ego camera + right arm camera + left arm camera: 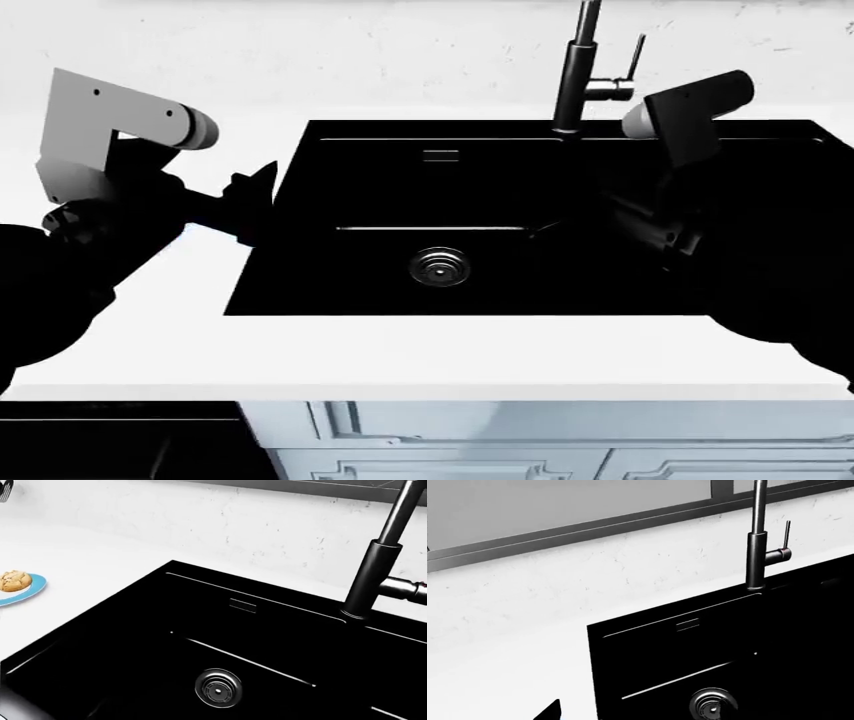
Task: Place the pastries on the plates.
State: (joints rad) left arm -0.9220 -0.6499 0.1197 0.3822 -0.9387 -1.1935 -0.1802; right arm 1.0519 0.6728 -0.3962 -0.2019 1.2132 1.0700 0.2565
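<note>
A round pale-golden bun (pixel 14 580) lies on a small blue-rimmed plate (pixel 35 587) on the white counter; it shows only at the edge of the right wrist view. In the head view my left gripper (pixel 256 186) hovers over the counter just left of the black sink (pixel 274 290). One of its dark fingertips (pixel 551 711) shows over the counter with nothing against it, and the jaws look spread. My right arm (pixel 687 105) reaches over the sink's right side. Its gripper is lost against the black basin.
A dark tall faucet (pixel 577 70) stands behind the sink, with a drain (pixel 439 266) in the basin floor. A white backsplash (pixel 560 585) and a window frame (pixel 580 530) rise behind the counter. Pale cabinet fronts (pixel 441 440) lie below the counter's front edge.
</note>
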